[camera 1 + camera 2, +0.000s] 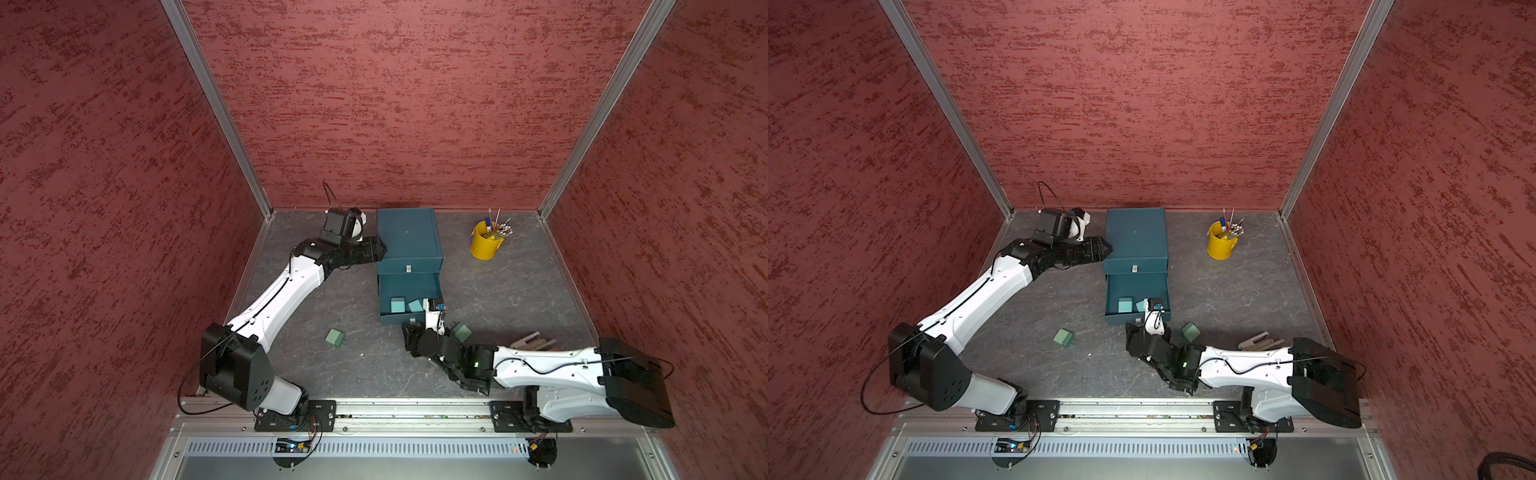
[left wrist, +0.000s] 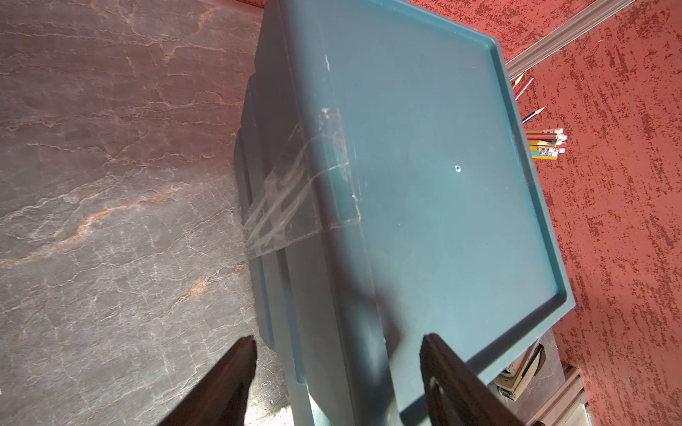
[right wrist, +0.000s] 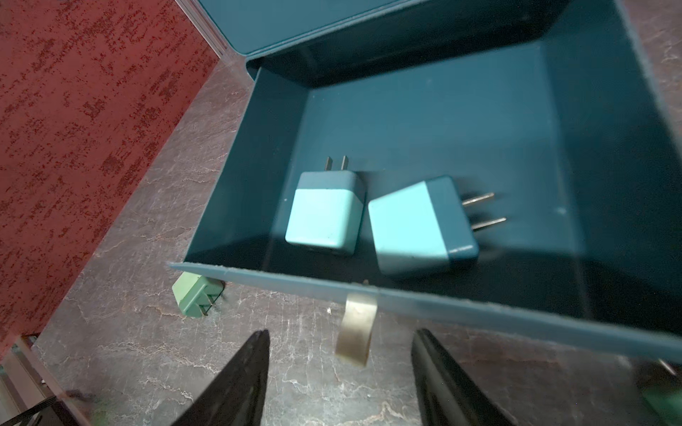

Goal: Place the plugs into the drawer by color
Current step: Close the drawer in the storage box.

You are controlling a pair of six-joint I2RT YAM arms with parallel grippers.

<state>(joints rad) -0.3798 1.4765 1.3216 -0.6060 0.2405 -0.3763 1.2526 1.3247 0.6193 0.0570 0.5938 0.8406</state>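
The dark teal drawer chest point(image 1: 409, 241) stands at the back of the table, with a lower drawer point(image 1: 390, 286) pulled out. Two teal-blue plugs point(image 3: 324, 214) point(image 3: 417, 225) lie side by side in it, the left one's prongs pointing away from the front wall, the right one's to the right. One mint green plug point(image 1: 335, 337) lies on the table left of the drawer, another point(image 1: 461, 331) by my right wrist. My right gripper point(image 3: 339, 343) is open just in front of the drawer; the pale pull tab point(image 3: 356, 332) hangs between its fingers, untouched. My left gripper point(image 2: 337, 343) is open, straddling the chest's upper left edge.
A yellow bucket point(image 1: 484, 241) full of pencils stands at the back right. A beige slotted rack point(image 1: 534, 341) lies behind my right forearm. Red walls close in the table on three sides, and a metal rail point(image 1: 415, 409) runs along the front.
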